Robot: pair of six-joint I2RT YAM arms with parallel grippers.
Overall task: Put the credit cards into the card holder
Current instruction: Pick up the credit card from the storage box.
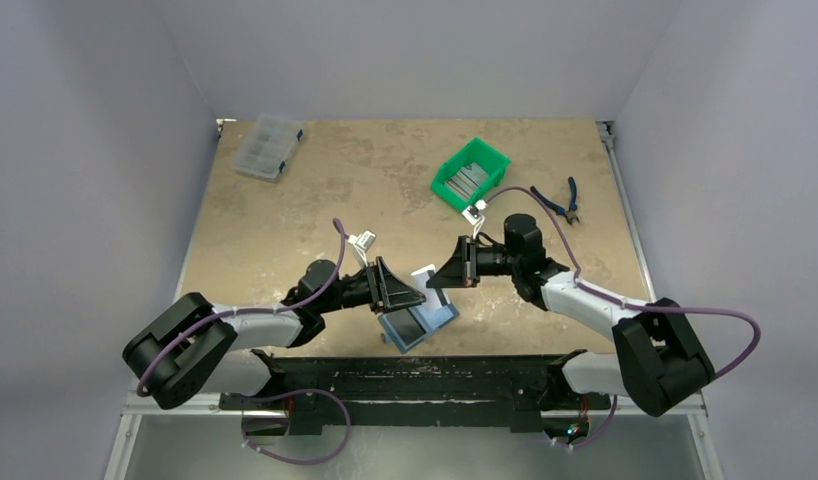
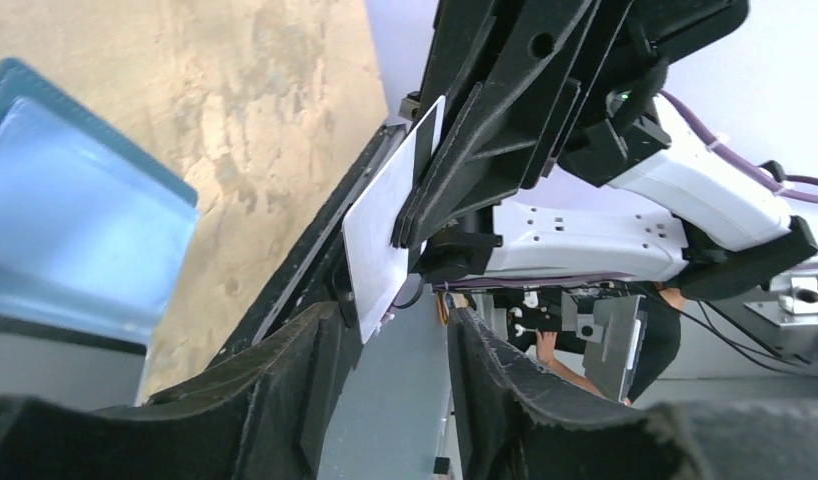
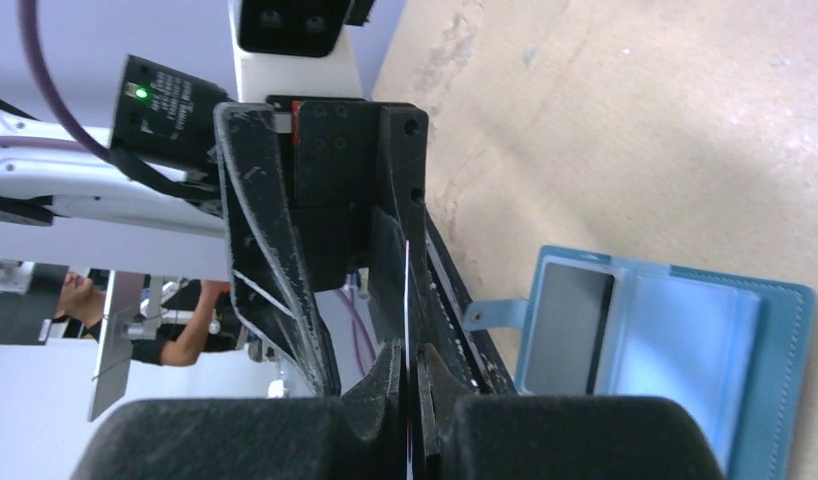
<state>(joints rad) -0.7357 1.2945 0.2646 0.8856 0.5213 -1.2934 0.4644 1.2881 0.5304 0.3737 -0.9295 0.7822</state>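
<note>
Between the R gripper's (image 3: 408,358) own tips: one white credit card (image 2: 385,240), seen edge-on, jaws all but shut on it, card upright in mid-air w/ its free half sticking out ahead. Just ahead of those tips, nose-to-nose, is the L gripper (image 2: 395,325), jaws abt half open, nothing held yet. The card's free corner sits just inside that gap, close by one finger (image 2: 305,370) rather than centred; can't tell if it touches. Prob. a mid-air handover/regrip. To do it well: L shd come fwd so its pads overlap a good strip of card, and centre the card in the gap before pinching, else one finger shoves it & it pivots in R's grip. R shd let go only once L is tight. Below both grippers, a bit to the side, the card holder (image 3: 685,340) lies open on the table (image 1: 335,190), a dark card (image 3: 570,325) already in one pocket. Well off to R's side: green bin (image 1: 443,186) w/ more cards (image 1: 468,182).
</note>
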